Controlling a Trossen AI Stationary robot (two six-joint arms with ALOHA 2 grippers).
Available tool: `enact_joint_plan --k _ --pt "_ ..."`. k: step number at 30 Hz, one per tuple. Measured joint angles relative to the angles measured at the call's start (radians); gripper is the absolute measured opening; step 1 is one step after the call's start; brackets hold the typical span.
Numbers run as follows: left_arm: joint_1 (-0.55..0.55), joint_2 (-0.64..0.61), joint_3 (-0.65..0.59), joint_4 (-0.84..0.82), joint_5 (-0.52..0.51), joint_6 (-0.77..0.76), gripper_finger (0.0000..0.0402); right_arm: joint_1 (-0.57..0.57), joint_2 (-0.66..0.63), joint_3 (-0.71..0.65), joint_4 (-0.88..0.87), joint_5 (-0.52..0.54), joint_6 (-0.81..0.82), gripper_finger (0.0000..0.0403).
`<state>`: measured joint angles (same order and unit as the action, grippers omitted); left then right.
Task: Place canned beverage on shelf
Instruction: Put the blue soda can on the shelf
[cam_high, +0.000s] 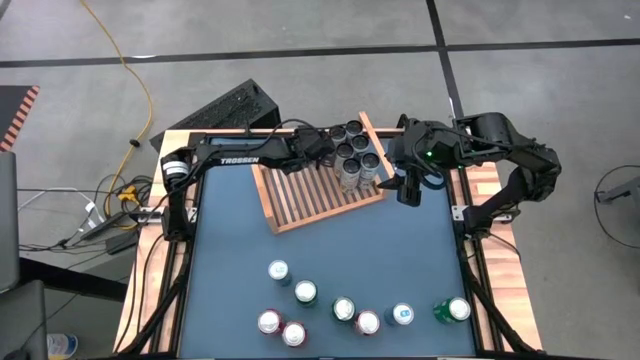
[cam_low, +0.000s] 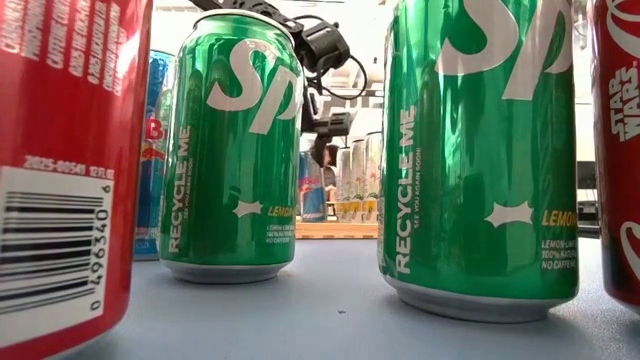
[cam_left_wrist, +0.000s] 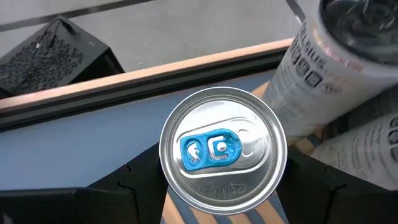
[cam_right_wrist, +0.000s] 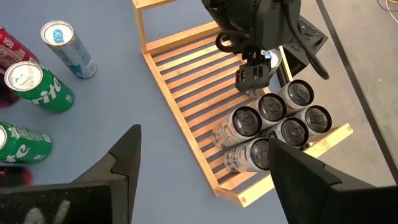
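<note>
The shelf (cam_high: 320, 190), a slatted wooden rack, lies at the table's far middle. Several dark-topped cans (cam_high: 352, 152) stand on their bases in its far right corner. A silver-topped can with a blue tab (cam_left_wrist: 221, 155) is beside them, with my left gripper (cam_left_wrist: 224, 178) around it; the right wrist view shows that gripper (cam_right_wrist: 252, 78) over the can (cam_right_wrist: 269, 60). My right gripper (cam_right_wrist: 205, 180) hangs open above the table, right of the shelf (cam_right_wrist: 186, 87), with nothing between its fingers. My left gripper has the blue-tab can between its two fingers, one finger (cam_left_wrist: 140, 183) on each opposite side just below the top rim (cam_left_wrist: 169, 180). The fingers slant down from the table's left. The can stays upright; whether its base rests on the slats is hidden.
Several loose cans stand along the table's near edge: a blue-tab one (cam_high: 278, 270), green ones (cam_high: 305, 292) and red ones (cam_high: 295, 333). In the low view two green cans (cam_low: 230, 150) and a red can (cam_low: 60, 160) fill the foreground. The shelf's near left slats are bare.
</note>
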<state>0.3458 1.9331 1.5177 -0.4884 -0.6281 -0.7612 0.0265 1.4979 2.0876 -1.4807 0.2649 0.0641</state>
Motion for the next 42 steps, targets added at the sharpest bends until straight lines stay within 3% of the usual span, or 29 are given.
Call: enact_joint_plan --k 6,22,34,42 --pt "-0.005 0.000 0.000 -0.006 -0.007 0.041 0.0233 0.000 0.000 0.000 0.000 0.000 0.007 0.0260" --pt "-0.008 0.000 0.000 0.072 0.029 0.117 0.0296 0.000 0.000 0.000 0.000 -0.001 0.008 0.0260" --pt "-0.009 -0.006 0.000 0.080 0.093 0.186 0.0298 0.000 0.000 0.000 0.000 -0.001 0.015 0.0260" --pt "-0.010 -0.023 0.000 0.070 0.081 0.246 0.0298 0.000 0.000 0.000 0.001 -0.001 0.017 0.0260"
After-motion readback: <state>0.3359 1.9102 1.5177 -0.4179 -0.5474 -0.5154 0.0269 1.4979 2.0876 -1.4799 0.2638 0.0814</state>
